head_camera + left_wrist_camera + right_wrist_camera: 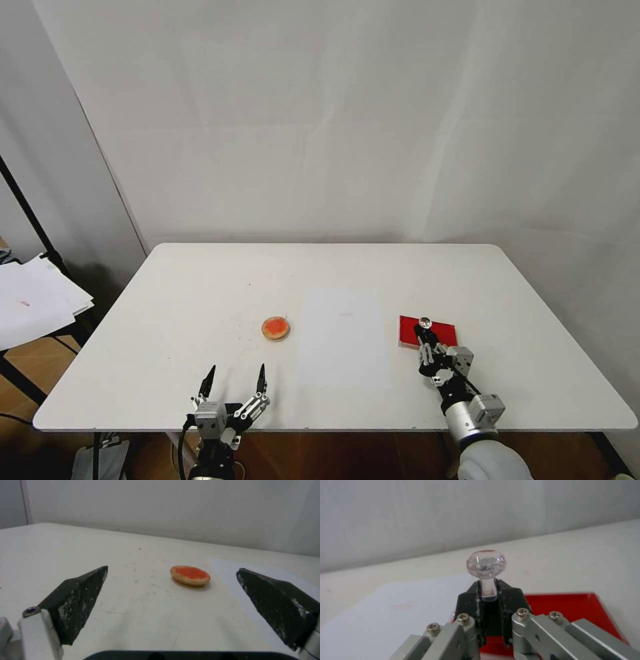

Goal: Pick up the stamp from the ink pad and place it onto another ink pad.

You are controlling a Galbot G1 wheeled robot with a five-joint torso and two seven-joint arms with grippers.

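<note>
The stamp has a clear faceted knob on a thin stem, and it stands upright over the near-left part of the red rectangular ink pad. My right gripper is shut on the stamp's stem, and its black fingers hide the stamp's base. Whether the base touches the pad I cannot tell. The other ink pad, a small round tan dish of orange-red ink, lies left of centre. My left gripper rests open near the table's front edge, short of the round pad.
A white sheet of paper lies flat between the two pads. The white table ends close behind my grippers. A stand with loose papers is off the table's left side.
</note>
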